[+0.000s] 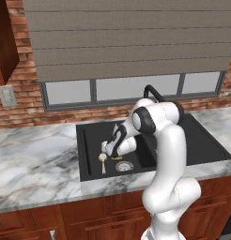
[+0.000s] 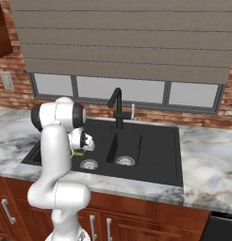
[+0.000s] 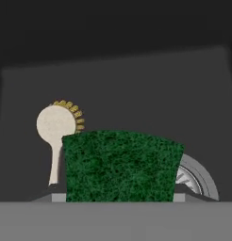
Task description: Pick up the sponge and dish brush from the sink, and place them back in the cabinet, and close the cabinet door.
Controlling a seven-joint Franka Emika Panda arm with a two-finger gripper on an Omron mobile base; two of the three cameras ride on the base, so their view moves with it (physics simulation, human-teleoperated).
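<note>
**Hand view: sponge between the jaws, low in the sink**

Hand view has the sponge (image 3: pixel 120 165) green face up, spanning the gap between both fingertips, which look closed on its ends; the wide grip suits its length. Whether it has left the basin floor, I cannot tell. The brush (image 3: pixel 56 132) lies just beside it, head up, a drain (image 3: pixel 198 181) on the other side. From the left base, the gripper (image 1: pixel 110 152) reaches down into the sink (image 1: pixel 89 133), so the sponge looks like the first pick.
</note>
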